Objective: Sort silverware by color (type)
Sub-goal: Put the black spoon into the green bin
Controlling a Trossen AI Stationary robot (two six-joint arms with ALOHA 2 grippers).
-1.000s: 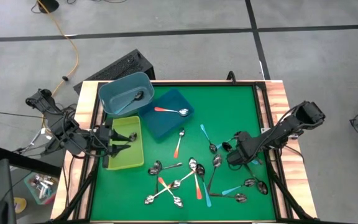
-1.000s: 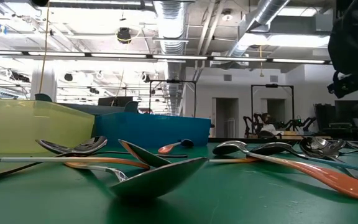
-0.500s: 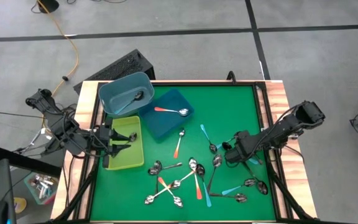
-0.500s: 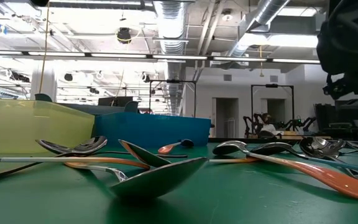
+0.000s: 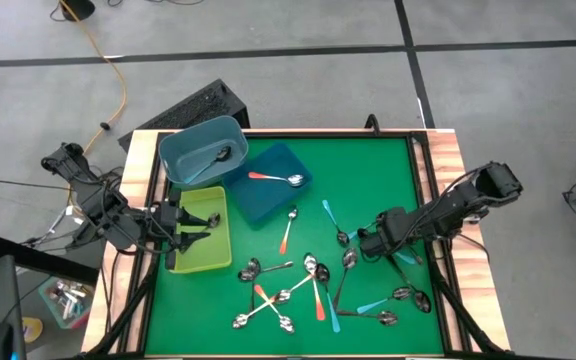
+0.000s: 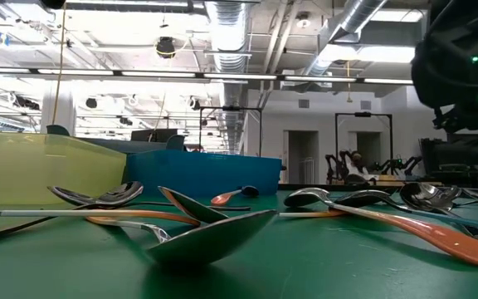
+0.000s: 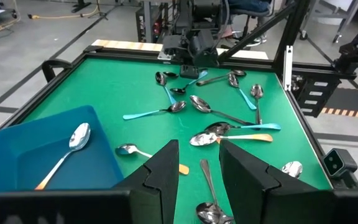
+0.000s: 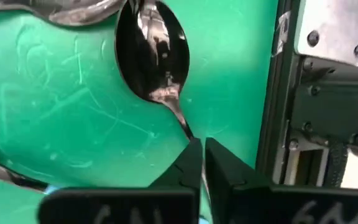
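Silverware is mostly unsorted: small spoons with shiny metal bowls and orange-red, teal-blue or plain metal handles [image 5: 313,285] lie loose and partly crossed on the near half of the green felt table top [image 5: 368,170]. One small metal-bowled spoon [image 8: 151,53] is the business of the moment. It lies flat on the felt close to the table's right-hand rail. Its thin neck runs in between the dark fingers [image 8: 188,165] of the right gripper [image 8: 202,155], and its handle colour is hidden.

A second ago those jaws stood wide, a little nearer the rail. Since then the right gripper [image 5: 368,240] has edged inward and pinched down until only the neck's width separates the fingers. The spoon looks caught but not yet lifted, so I judge the pick just made.

Three bins stand at the far left:
- a grey-blue round-cornered plastic tub [image 5: 183,140] holding one dark metal spoon;
- a dark blue tray [image 5: 263,200] holding one orange-handled spoon [image 5: 273,178];
- a yellow-green tray [image 5: 213,255].

The left gripper [image 5: 183,225] has not moved. It waits over the yellow-green tray with its fingers [image 7: 166,171] partly apart and nothing between them.
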